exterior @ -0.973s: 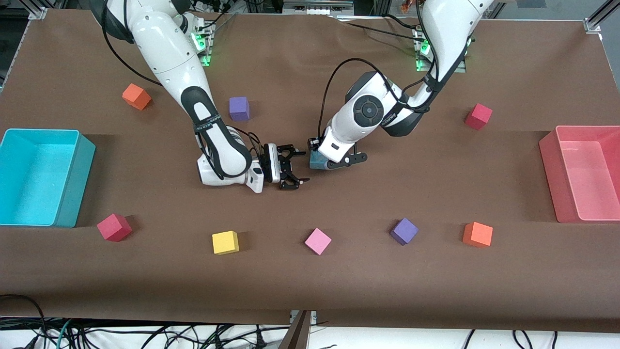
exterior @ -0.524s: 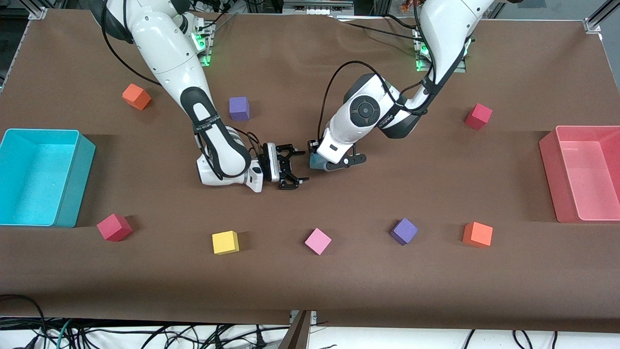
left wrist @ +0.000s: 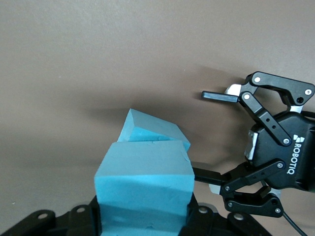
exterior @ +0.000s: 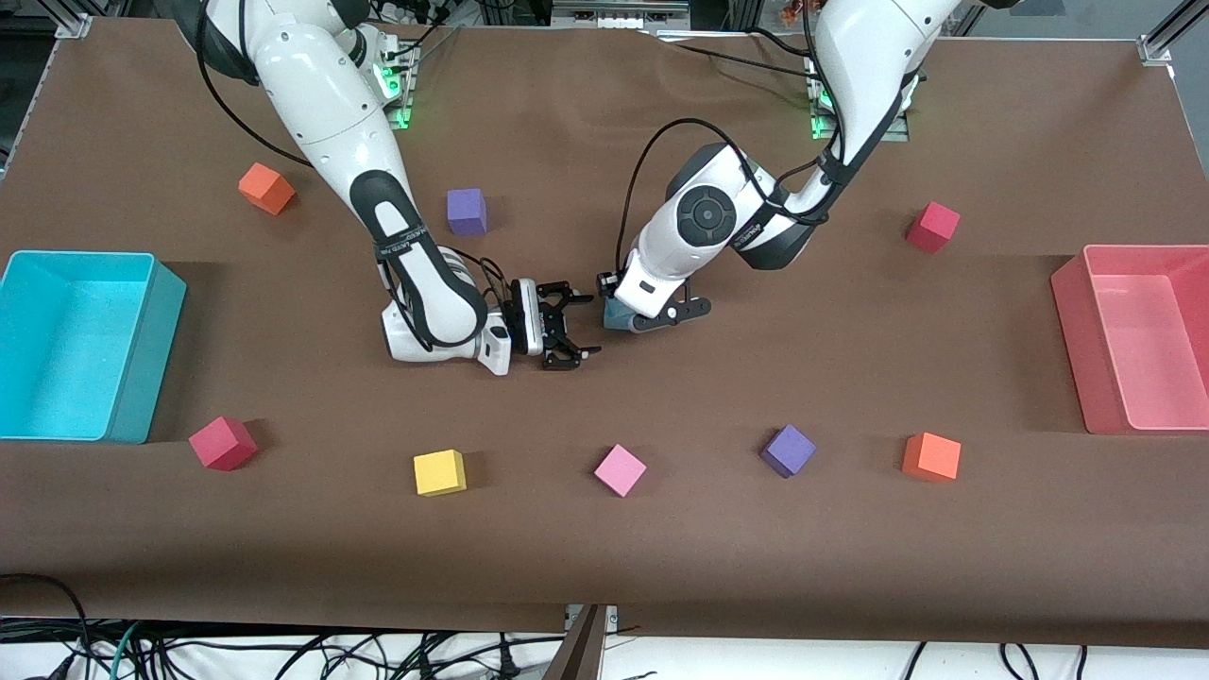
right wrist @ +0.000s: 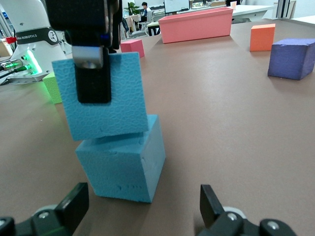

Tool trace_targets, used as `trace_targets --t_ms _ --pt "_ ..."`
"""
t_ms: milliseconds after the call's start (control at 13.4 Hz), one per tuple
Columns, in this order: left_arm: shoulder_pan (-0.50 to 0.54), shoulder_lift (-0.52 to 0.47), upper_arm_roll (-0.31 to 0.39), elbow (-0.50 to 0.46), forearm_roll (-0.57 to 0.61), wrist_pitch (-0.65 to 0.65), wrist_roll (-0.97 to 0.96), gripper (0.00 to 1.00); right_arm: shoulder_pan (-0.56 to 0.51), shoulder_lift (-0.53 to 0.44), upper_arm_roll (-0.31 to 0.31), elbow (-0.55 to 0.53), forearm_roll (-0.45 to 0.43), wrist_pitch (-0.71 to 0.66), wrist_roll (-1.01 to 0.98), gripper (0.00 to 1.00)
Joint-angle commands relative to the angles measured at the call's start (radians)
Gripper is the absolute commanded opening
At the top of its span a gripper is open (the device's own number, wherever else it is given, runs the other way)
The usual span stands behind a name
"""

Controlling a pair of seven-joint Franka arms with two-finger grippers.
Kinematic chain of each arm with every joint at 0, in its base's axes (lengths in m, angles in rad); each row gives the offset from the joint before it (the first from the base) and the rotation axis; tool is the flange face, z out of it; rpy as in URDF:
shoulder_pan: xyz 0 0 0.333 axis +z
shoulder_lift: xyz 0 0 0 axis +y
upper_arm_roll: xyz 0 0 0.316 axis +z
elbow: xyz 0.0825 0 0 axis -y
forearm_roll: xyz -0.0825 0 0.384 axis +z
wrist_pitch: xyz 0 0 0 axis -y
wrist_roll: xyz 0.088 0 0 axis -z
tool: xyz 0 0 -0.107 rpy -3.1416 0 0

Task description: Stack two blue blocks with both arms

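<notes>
The stack is nearly made. An upper blue block (right wrist: 101, 93) is pinched in the left hand (exterior: 635, 314) and is set on a lower blue block (right wrist: 123, 162), which rests on the table (exterior: 850, 567) near its middle. In the right wrist view the two blocks are seen touching, but the upper one is offset and slightly tilted, so it overhangs one edge of the lower one. In the left wrist view the lower block is seen turned at an angle to the upper one, so their faces are not aligned.

The right hand (exterior: 567, 331) is held low just beside the stack, toward the right arm's end of the table, with its fingers spread and nothing between them.

What is judged to be left: the upper block is to be squared or settled, then released, and the left hand withdrawn. As cubes, the blocks have no long axis; only their rotation about the vertical differs.
</notes>
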Motion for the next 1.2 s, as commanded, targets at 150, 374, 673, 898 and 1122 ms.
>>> trace_targets --t_ms 150,374,673,898,1122 --pt "-0.025 0.021 0.009 0.049 0.024 0.0 -0.072 1.0 -0.01 -0.005 0.003 -0.022 0.022 -0.015 -0.036 1.0" --pt "-0.022 0.016 0.009 0.052 0.024 -0.005 -0.091 1.0 -0.01 -0.005 0.003 -0.022 0.022 -0.015 -0.036 1.0" --pt "-0.009 -0.053 0.009 0.052 0.025 -0.095 -0.089 1.0 -0.01 -0.009 -0.003 -0.012 0.014 -0.013 -0.026 1.0" --pt "0.0 -0.126 0.014 0.054 0.027 -0.248 -0.08 1.0 -0.009 -0.029 -0.035 -0.008 0.005 -0.012 -0.013 1.0" --pt "0.026 -0.177 0.014 0.054 0.079 -0.362 -0.069 1.0 -0.01 -0.073 -0.081 0.015 -0.085 -0.013 0.033 1.0"
